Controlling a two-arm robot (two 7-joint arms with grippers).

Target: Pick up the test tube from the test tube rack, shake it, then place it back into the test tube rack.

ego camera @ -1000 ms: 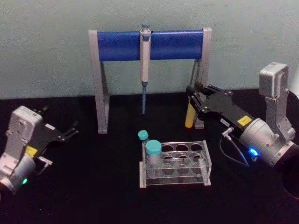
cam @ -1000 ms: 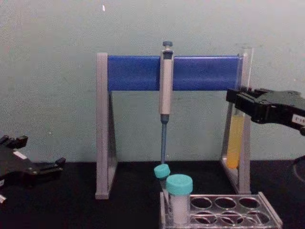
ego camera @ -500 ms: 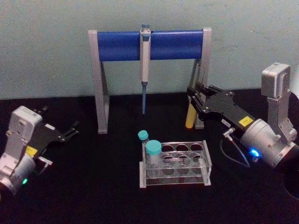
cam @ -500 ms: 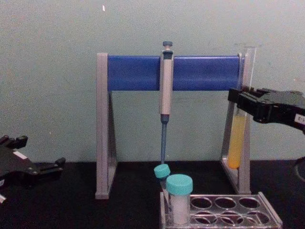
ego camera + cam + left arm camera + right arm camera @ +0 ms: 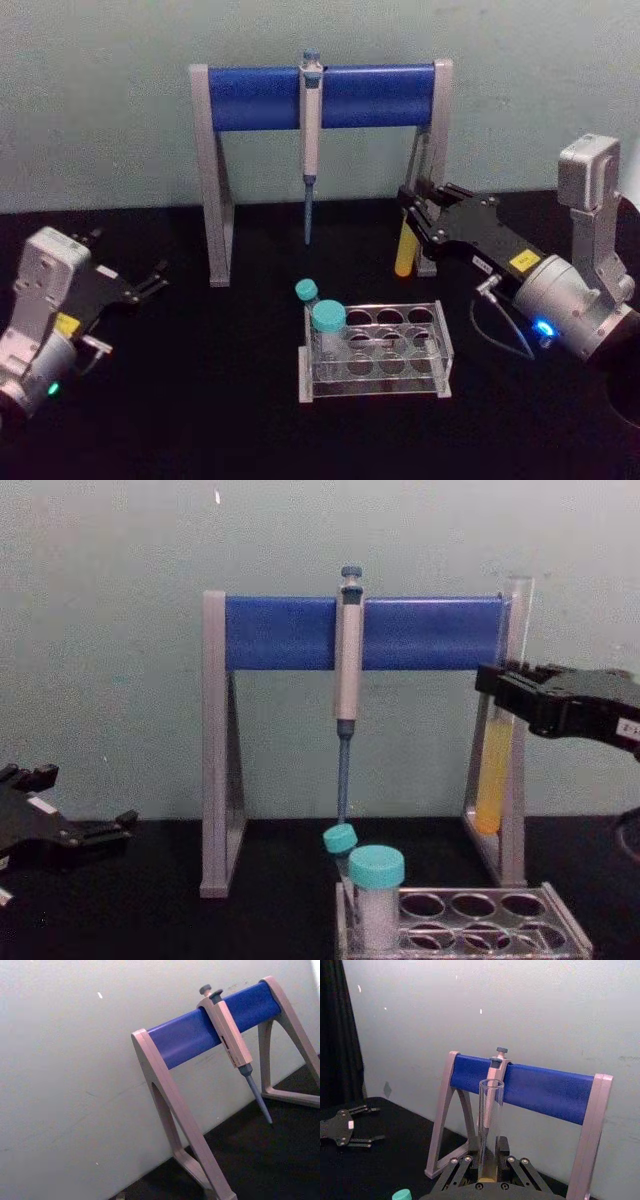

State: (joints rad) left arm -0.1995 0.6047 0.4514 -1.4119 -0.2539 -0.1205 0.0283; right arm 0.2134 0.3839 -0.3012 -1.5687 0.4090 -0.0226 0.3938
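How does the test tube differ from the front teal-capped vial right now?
The tube is long, thin and uncapped; the vial is short with a teal cap. The tube holds yellow-orange liquid; the vial looks white. The tube hangs in the right claw, off the rack; the vial stands in it. Both are upright.

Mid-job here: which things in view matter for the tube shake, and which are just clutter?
In the job: test tube, held by the right gripper; test tube rack.
Lying about: pipette, pipette stand, two teal-capped vials, parked left gripper.

Black table [image 5: 200, 400], test tube rack [image 5: 443, 352], pipette stand [image 5: 213, 200]
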